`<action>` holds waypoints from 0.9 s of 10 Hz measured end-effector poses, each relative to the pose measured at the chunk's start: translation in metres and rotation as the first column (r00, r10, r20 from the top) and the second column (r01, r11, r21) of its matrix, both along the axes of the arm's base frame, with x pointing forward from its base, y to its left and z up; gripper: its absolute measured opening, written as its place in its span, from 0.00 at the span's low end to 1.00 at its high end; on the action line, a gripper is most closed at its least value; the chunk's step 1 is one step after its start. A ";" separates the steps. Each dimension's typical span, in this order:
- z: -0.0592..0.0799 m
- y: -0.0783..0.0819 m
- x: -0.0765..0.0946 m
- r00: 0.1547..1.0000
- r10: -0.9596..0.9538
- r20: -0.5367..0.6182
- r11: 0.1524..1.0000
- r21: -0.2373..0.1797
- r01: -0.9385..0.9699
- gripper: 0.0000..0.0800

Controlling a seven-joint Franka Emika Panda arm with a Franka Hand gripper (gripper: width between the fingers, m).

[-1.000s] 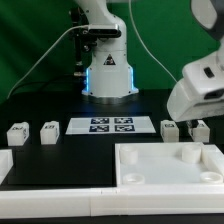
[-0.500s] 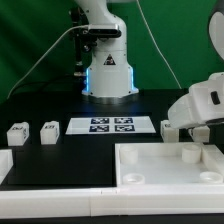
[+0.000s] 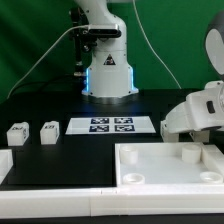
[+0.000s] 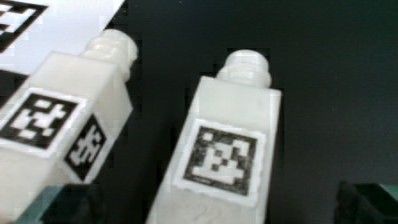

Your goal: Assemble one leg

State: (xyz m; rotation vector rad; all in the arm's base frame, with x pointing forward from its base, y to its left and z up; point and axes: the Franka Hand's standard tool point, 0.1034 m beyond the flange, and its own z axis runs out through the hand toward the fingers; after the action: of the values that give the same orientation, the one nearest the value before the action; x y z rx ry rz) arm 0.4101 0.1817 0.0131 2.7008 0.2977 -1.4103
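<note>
In the wrist view two white legs lie side by side on the black table, each with a square tag and a round peg end. One leg (image 4: 231, 140) lies between my dark fingertips (image 4: 370, 200), which stand apart on either side without touching it. The other leg (image 4: 63, 110) lies just beside it. My gripper (image 4: 222, 207) is open and low over the table. In the exterior view the white hand (image 3: 195, 110) partly hides both of these legs. Two more legs (image 3: 17, 133) (image 3: 49, 131) stand at the exterior view's left.
The marker board (image 3: 111, 125) lies mid-table; its corner shows in the wrist view (image 4: 18, 25). The large white tabletop (image 3: 135, 165) with round sockets lies in front of the hand. A white block (image 3: 4, 163) sits at the exterior view's left edge. The robot base (image 3: 108, 75) stands behind.
The hand has come down and toward the exterior view's left, over the two legs on the right, which it now partly hides.
</note>
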 end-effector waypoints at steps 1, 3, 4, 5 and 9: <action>-0.002 0.001 -0.002 1.000 0.001 -0.004 1.000 -0.003 -0.001 0.81; -0.005 0.001 -0.004 1.000 0.010 -0.006 1.000 0.006 -0.010 0.81; -0.006 0.000 -0.004 1.000 0.009 -0.003 1.000 0.008 -0.009 0.81; -0.006 0.000 -0.004 1.000 0.009 -0.003 1.000 0.008 -0.009 0.78; -0.006 0.000 -0.004 1.000 0.009 -0.003 1.000 0.008 -0.009 0.36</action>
State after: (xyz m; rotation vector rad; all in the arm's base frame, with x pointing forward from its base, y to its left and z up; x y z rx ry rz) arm 0.4062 0.1814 0.0068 2.7002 0.3158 -1.4143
